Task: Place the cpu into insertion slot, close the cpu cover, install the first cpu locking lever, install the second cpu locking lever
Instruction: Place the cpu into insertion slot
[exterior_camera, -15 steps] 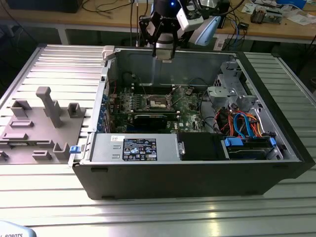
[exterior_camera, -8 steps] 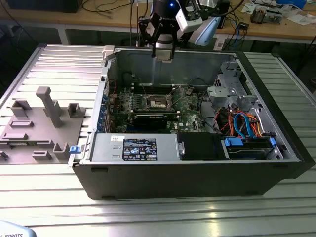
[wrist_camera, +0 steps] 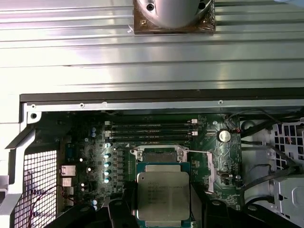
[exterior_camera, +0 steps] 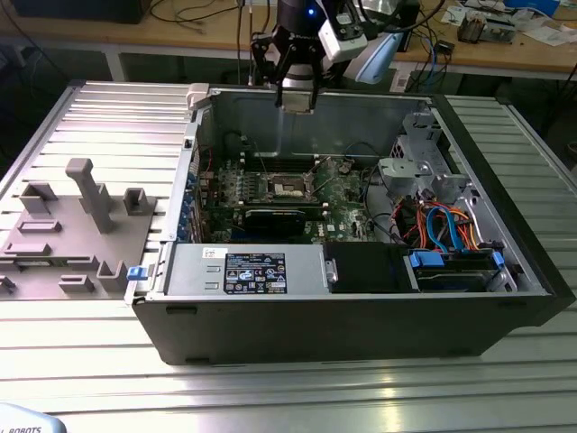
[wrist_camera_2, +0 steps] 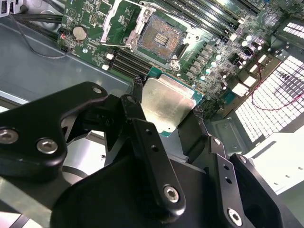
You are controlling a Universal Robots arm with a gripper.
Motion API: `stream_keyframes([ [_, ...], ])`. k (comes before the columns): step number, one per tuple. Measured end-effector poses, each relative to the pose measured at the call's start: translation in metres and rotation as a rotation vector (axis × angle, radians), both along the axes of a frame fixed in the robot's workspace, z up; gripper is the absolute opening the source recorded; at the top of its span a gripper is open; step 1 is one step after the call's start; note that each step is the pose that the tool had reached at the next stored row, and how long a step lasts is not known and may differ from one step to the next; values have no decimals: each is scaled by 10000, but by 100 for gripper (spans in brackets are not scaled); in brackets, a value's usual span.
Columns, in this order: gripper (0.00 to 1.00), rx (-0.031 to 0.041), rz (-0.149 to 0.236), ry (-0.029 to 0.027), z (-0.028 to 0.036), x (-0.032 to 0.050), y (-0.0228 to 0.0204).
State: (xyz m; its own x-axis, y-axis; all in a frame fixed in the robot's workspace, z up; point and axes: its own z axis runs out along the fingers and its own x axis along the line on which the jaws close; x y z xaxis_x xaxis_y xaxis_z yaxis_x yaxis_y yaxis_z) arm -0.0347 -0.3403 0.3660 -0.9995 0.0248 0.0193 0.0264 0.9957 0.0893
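Observation:
My gripper (exterior_camera: 296, 97) hangs above the back wall of the open computer case, shut on the cpu. In both wrist views the cpu (wrist_camera_2: 164, 102) (wrist_camera: 164, 192), a flat square chip with a dull silver top and green edge, sits between the black fingers (wrist_camera_2: 145, 137). It is held well above the green motherboard. The insertion slot (wrist_camera_2: 161, 37) (exterior_camera: 290, 187) lies below with its dark pin field bare. In the first wrist view the cpu partly hides the insertion slot (wrist_camera: 159, 154). The cpu cover (wrist_camera_2: 110, 21) stands swung open beside the socket.
The case (exterior_camera: 505, 307) lies on a ribbed aluminium table. Long memory slots (wrist_camera: 149, 130) run beside the socket, and a black card (exterior_camera: 270, 216) lies in front of it. A power supply (exterior_camera: 252, 271) and a drive bay with blue and orange cables (exterior_camera: 442, 225) fill the front. A grey fixture (exterior_camera: 72, 225) stands at the exterior view's left.

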Motion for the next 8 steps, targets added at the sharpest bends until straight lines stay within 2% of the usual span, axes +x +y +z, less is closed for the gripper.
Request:
stream_keyframes([
  [8,55,0,1,0,-46,-7,0],
])
